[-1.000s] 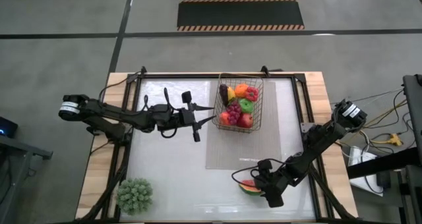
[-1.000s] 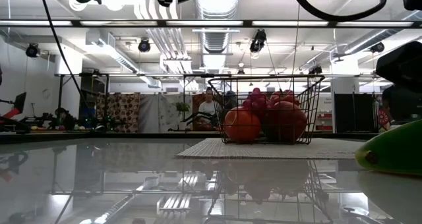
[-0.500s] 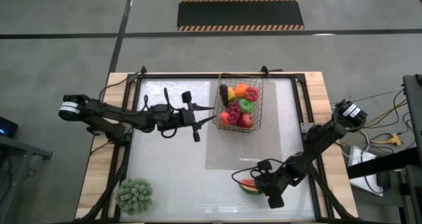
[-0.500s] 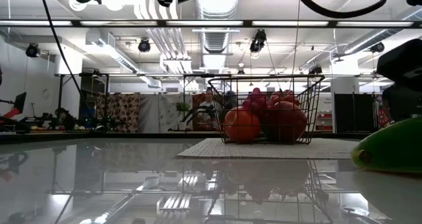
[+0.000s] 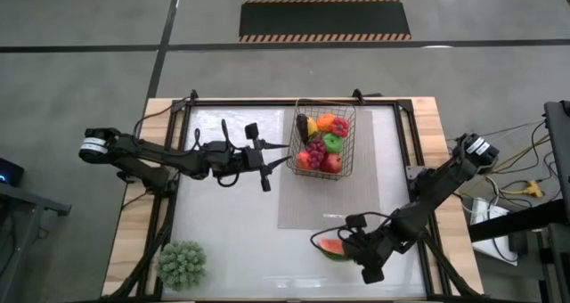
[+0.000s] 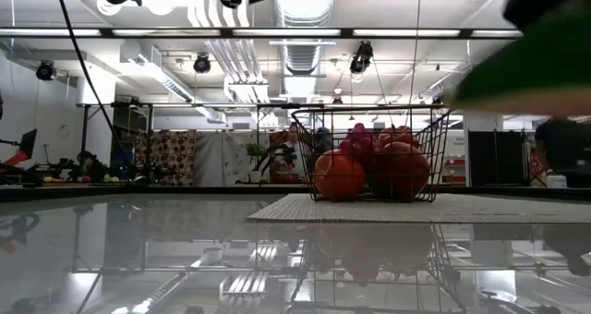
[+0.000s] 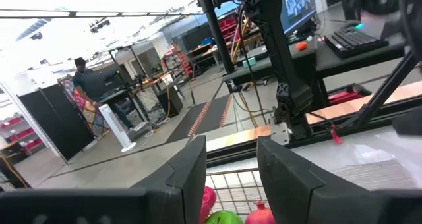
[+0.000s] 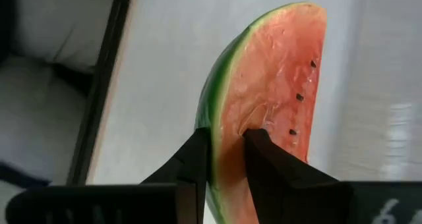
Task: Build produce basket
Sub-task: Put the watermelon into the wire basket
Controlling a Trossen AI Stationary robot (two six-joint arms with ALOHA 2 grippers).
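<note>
The watermelon slice (image 5: pixel 328 248), red flesh with a green rind, is at the near right of the table, with my right gripper (image 5: pixel 338 244) shut on it. In the low view its rind (image 6: pixel 526 60) shows high above the tabletop. The black wire basket (image 5: pixel 297 129) stands by its base on the grey mat at the far middle, holding several toy fruits. My left gripper (image 5: pixel 287 156) hovers just left of the basket, open, with nothing between its fingers (image 7: pixel 191 171). My right gripper pinches the watermelon slice between its two fingers at the rind edge (image 8: pixel 221 128). One finger is on the green rind side and the other (image 8: pixel 264 155) is on the red flesh face. The slice is lifted clear of the table.
The grey mat (image 5: pixel 325 205) runs from the basket toward the near edge. A green spiky ball (image 5: pixel 182 264) sits at the near left corner. A black frame borders the table on the left and right sides.
The watermelon slice has come up off the table with my right gripper. In the low view it has gone from tabletop height to the top of the picture. Gripper and slice have also shifted slightly toward the table's left edge.
</note>
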